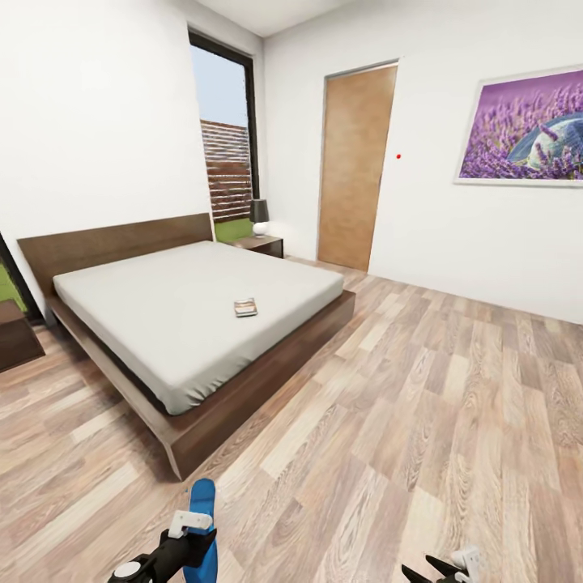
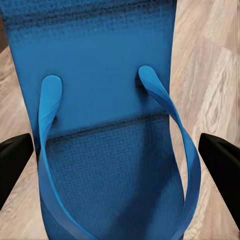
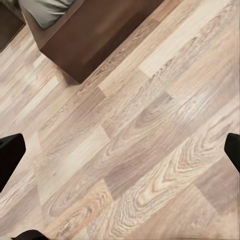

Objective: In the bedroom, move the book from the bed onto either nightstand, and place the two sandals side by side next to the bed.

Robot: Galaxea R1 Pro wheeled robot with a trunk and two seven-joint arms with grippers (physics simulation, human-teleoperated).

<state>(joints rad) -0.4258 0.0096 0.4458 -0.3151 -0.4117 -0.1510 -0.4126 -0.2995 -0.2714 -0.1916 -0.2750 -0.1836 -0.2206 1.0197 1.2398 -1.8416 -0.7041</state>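
Book (image 1: pixel 245 307) lies on the bed (image 1: pixel 162 324), toward its near edge; nightstand (image 1: pixel 261 243) w/ lamp (image 1: pixel 259 215) sits beyond. Your left gripper (image 2: pixel 120 160) holds a blue sandal (image 2: pixel 110 150), jaws closed on it. Right gripper (image 3: pixel 120 150) spread wide over bare floor (image 3: pixel 150 150).

Light: I see bright, even daylight from the window (image 1: pixel 225 138).
Shadows: faint, under the bed (image 1: pixel 194 324).
Focus: sharp; edges stretch.

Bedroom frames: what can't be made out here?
- Sandal, head view: lower part cut by the frame edge and left tool.
- Book: too small to read.
- Nightstand: partly behind the bed.
- Right tool: cut off by the edge.
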